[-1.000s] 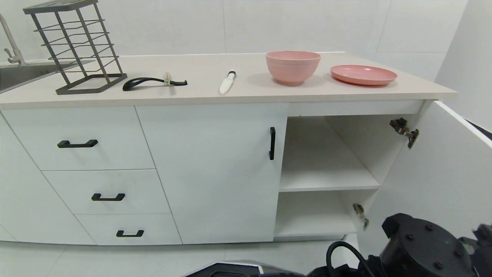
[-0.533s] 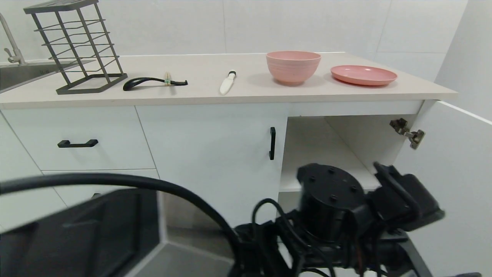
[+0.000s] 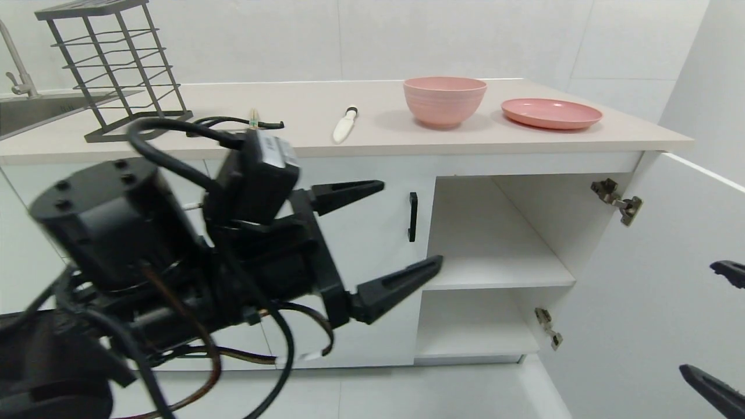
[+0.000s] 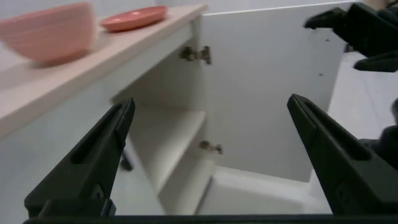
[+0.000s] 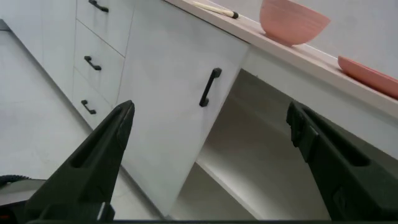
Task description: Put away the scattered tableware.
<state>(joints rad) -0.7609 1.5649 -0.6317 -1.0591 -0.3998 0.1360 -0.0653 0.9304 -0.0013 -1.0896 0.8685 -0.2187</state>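
The left arm has come up from the low right of the head view within the last second. It now hangs in front of the closed middle door of the cupboard (image 3: pixel 326 262). The left claw (image 3: pixel 407 227) is spread wide and holds nothing, its tips pointing toward the open compartment on the right. The left arm, which half a second ago stood low in the middle, has pulled away to the left. The right claw (image 3: pixel 697 317) is now at the right edge, in front of the open door (image 3: pixel 657 273). It too is spread wide and empty, as the right wrist view confirms.

The door swung a little wider during that second, and the upper shelf (image 3: pixel 495 270) now stands bare and reachable.

None of the tableware has moved. On the counter (image 3: pixel 361 142) the pink bowl (image 3: pixel 444 100) sits right of centre, with the pink plate (image 3: pixel 551 112) just beside it on the right. The white knife (image 3: pixel 344 124) lies near the front edge in the middle. The black ladle (image 3: pixel 268 124) lies farther left by the wire rack (image 3: pixel 113 70), partly hidden behind the left arm.

My reading is that opening the cupboard is finished and the putting-away has not begun. The left arm seems to be drawing back to the left.
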